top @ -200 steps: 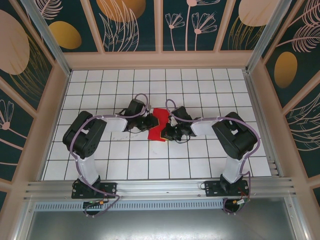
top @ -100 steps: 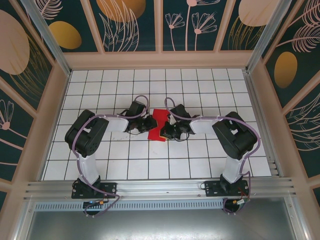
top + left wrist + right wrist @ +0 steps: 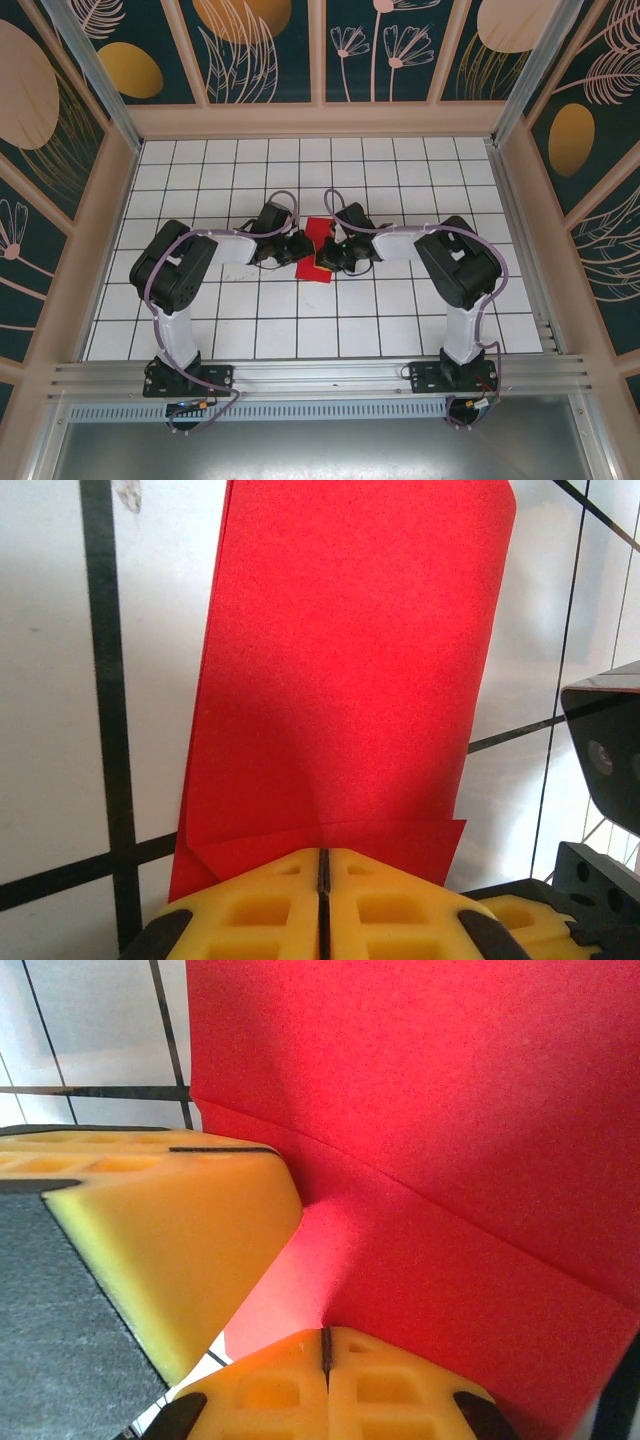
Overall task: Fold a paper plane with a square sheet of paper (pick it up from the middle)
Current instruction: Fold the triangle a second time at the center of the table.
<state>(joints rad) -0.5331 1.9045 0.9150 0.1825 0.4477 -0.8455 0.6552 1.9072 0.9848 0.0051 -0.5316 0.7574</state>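
From where I stand, a thin bright red paper sheet [image 3: 320, 232], already folded into a narrow strip with layered flaps, lies at the middle of the white, black-gridded table [image 3: 200, 320]. It is about as far from the near edge as from the far one. The left gripper [image 3: 299, 250] reaches in from the left side and the right gripper [image 3: 334, 256] from the right. They meet over the paper's near half, almost touching each other. Up close, the left jaws are closed, their yellow foam pads [image 3: 260, 910] pressed together along a thin seam, with the tips on the paper's folded edge. The right jaws are closed the same way, on a creased patch. I cannot tell whether either pair nips the paper or merely presses it.
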